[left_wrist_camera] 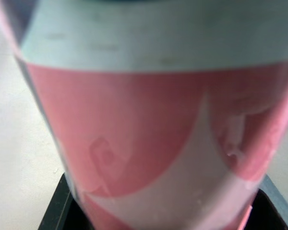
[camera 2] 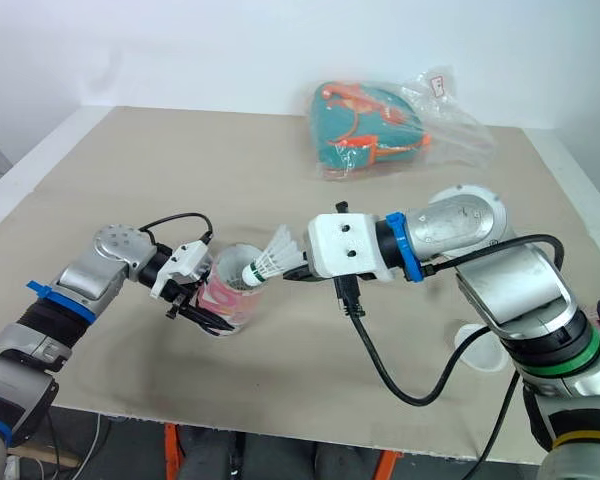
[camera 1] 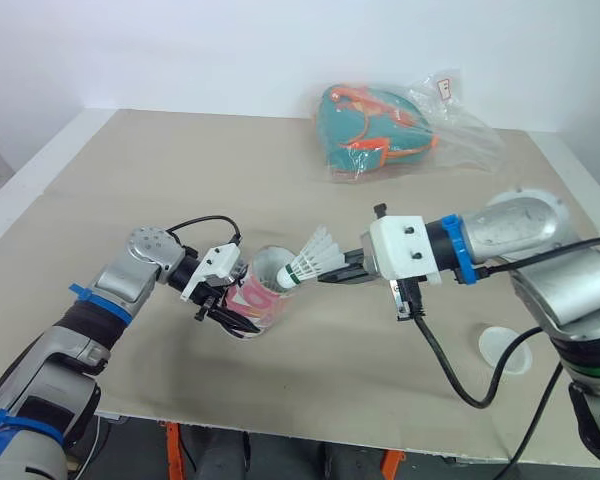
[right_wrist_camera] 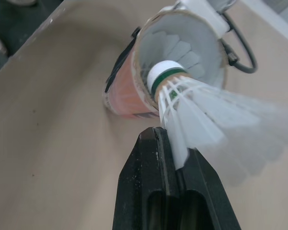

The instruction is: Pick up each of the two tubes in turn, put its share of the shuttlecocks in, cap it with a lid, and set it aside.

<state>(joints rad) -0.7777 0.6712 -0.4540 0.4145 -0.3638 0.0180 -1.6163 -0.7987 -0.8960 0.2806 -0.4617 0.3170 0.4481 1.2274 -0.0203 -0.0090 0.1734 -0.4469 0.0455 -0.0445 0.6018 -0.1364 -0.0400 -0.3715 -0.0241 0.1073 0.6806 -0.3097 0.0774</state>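
A pink and white tube [camera 1: 260, 290] is tilted just above the table, its open mouth facing right. My left gripper [camera 1: 225, 305] is shut on its lower part, and the tube's wall [left_wrist_camera: 149, 120] sits between the black fingers. My right gripper [camera 1: 330, 272] is shut on the feathers of a white shuttlecock [camera 1: 310, 262]. The shuttlecock's green-banded cork [right_wrist_camera: 165, 74] is at the tube's mouth [right_wrist_camera: 182, 52]. White feathers show deeper inside the tube. A translucent round lid [camera 1: 505, 350] lies on the table at the front right, under my right arm.
A teal and orange bag in a clear plastic wrap [camera 1: 380, 130] lies at the back of the beige table [camera 1: 180, 180]. The table's front edge [camera 1: 280, 435] runs well in front of the tube. A black cable [camera 1: 450, 370] hangs from my right wrist.
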